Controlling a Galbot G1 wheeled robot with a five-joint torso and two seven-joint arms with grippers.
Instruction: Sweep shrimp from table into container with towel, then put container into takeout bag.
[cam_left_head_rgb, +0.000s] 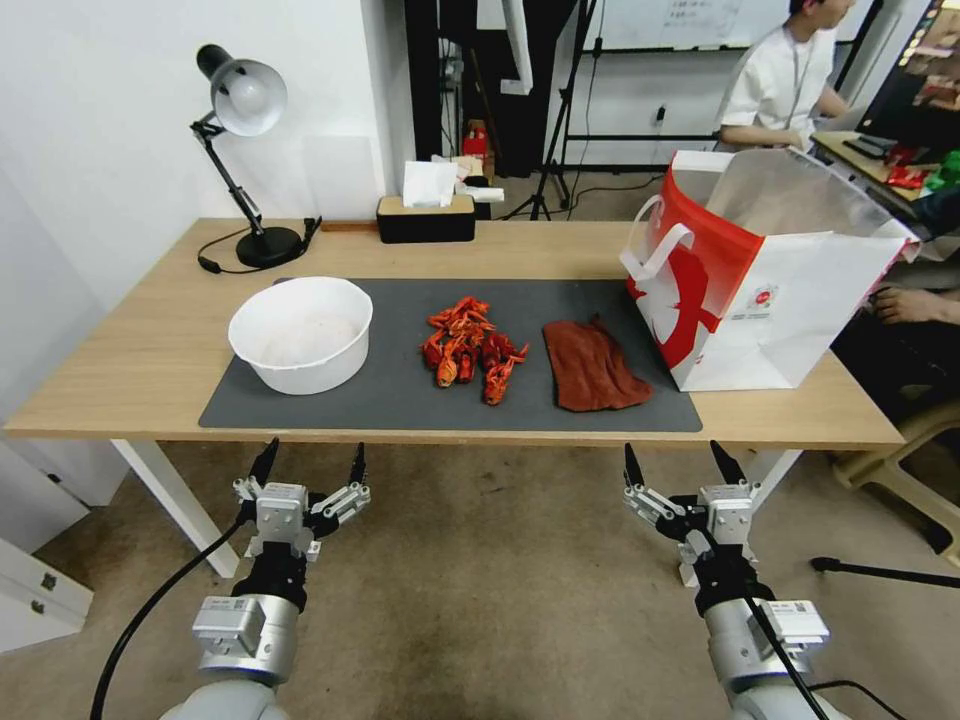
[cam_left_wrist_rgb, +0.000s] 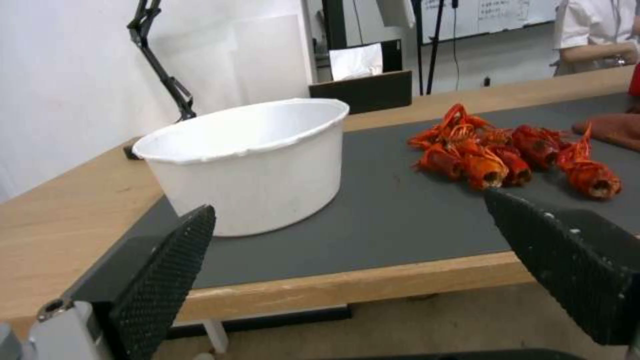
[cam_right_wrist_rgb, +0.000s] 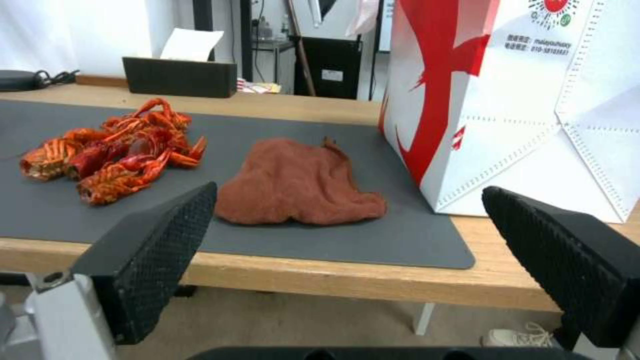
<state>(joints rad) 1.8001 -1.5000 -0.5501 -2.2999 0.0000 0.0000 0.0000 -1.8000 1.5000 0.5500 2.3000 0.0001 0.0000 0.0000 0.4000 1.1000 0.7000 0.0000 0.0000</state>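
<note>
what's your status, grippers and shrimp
Left gripper and right gripper open, hanging short of table edge. Shrimp piled on mat between container and towel. Nothing in the way.

Even, bright indoor light with soft faint shadows; the head view bows the counter (cam_left_head_rgb: 120, 370) edges, and the wrist views look soft.

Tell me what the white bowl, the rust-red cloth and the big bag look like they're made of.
The container looks like thin matte plastic or foam, with a slightly wavy rim. The towel looks like soft napped fabric, rumpled and fuzzy. The takeout bag looks like creased printed paper; its lining looks silvery, probably foil.
</note>
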